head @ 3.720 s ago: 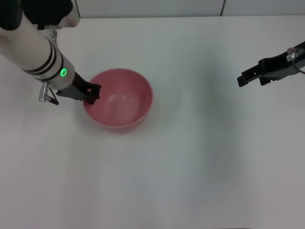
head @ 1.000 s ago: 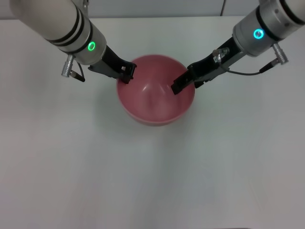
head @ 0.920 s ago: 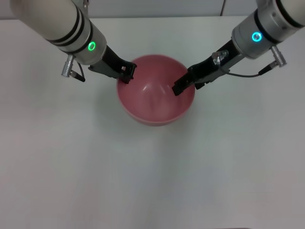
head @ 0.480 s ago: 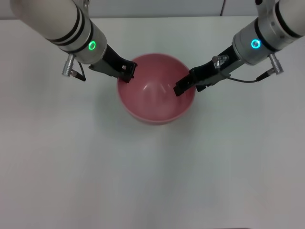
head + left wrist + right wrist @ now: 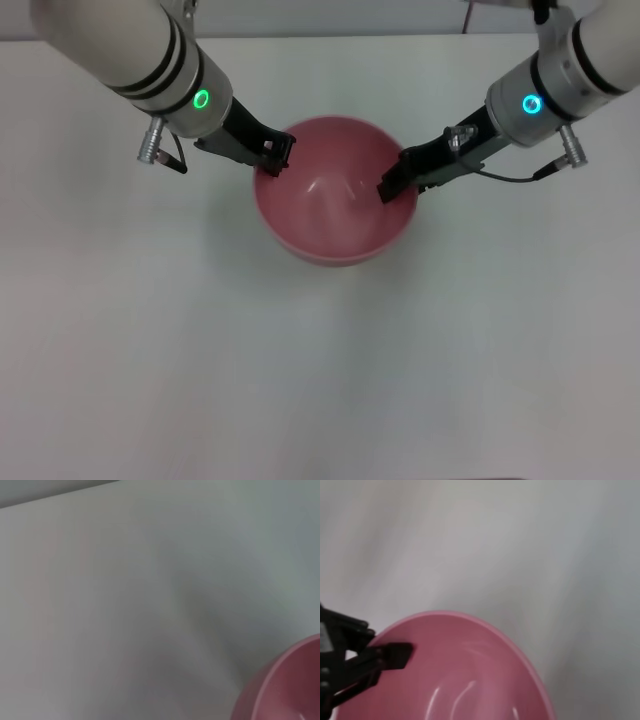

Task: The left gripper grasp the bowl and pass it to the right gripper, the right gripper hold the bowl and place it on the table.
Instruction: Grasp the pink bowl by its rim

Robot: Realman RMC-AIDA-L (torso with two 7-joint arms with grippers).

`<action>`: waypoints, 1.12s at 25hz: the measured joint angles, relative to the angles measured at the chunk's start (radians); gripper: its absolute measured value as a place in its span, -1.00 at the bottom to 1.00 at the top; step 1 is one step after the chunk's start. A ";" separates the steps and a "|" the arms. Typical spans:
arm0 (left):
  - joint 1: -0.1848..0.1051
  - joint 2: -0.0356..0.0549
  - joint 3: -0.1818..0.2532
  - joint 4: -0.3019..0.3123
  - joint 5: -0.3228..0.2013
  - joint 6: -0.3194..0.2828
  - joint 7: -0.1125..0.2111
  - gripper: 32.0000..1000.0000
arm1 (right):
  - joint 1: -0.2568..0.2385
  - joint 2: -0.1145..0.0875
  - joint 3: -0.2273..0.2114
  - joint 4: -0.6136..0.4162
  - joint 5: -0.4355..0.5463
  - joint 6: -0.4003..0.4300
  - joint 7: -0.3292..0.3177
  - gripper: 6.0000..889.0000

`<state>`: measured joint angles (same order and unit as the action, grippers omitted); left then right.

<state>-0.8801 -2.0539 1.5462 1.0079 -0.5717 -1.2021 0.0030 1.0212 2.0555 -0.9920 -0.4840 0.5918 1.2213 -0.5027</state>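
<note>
White table [image 5: 320, 380] fills the head view, plain and flat. Pink-red bowl [image 5: 335, 205] sits mid-table toward the far side, upright, mouth up, inside smooth; can't tell if it rests on the table or is lifted off it. Left arm comes in from the far left, cream-white with black bands and a green light ring; right arm comes in from the far right, grey-white wrist, blue-cyan ring, thin cable looping off it.

Left gripper [image 5: 272, 158] is at the bowl's left rim, fingers clamped together on the rim edge. Right gripper [image 5: 393, 187] is at the opposite, right rim, one finger reaching in over the inner wall; whether it is clamped on the rim or apart, cannot tell. Bowl spans between the two claws, wider than either.

Right wrist view: bowl [image 5: 470, 680] from close, rim arc and glossy inside, with the other arm's claw, the left gripper [image 5: 390, 656], pinching the far rim, one black finger lying inside the wall.

Left wrist view: only an edge of the bowl [image 5: 290, 685] against bare table [image 5: 125, 605]; own fingers not shown.
</note>
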 joint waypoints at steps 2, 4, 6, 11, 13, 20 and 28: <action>0.000 -0.0001 0.000 0.000 -0.002 0.002 0.000 -0.91 | -0.002 0.000 0.003 0.011 0.001 -0.016 0.001 -0.04; 0.002 -0.0002 0.000 0.000 -0.002 0.006 0.000 -0.91 | -0.003 0.000 0.004 0.014 0.002 -0.024 0.001 -0.17; 0.004 -0.0003 0.000 0.000 -0.003 0.008 0.000 -0.91 | -0.004 0.000 0.004 0.014 0.004 -0.028 -0.002 -0.31; 0.006 -0.0003 0.002 0.000 -0.003 0.008 0.001 -0.91 | -0.007 0.000 0.011 0.010 0.004 -0.030 -0.003 -0.58; 0.006 -0.0003 0.002 0.000 -0.003 0.009 0.001 -0.91 | -0.009 0.000 0.012 0.008 0.004 -0.031 -0.004 -0.67; 0.005 0.0001 0.002 -0.002 -0.003 0.009 0.002 -0.91 | -0.013 0.000 0.013 0.004 0.004 -0.031 -0.004 -0.75; 0.001 0.0026 0.002 -0.007 -0.003 0.009 0.002 -0.91 | -0.015 0.000 0.019 0.004 0.004 -0.031 -0.005 -0.75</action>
<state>-0.8788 -2.0513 1.5478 1.0010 -0.5744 -1.1936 0.0050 1.0065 2.0554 -0.9729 -0.4802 0.5955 1.1903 -0.5077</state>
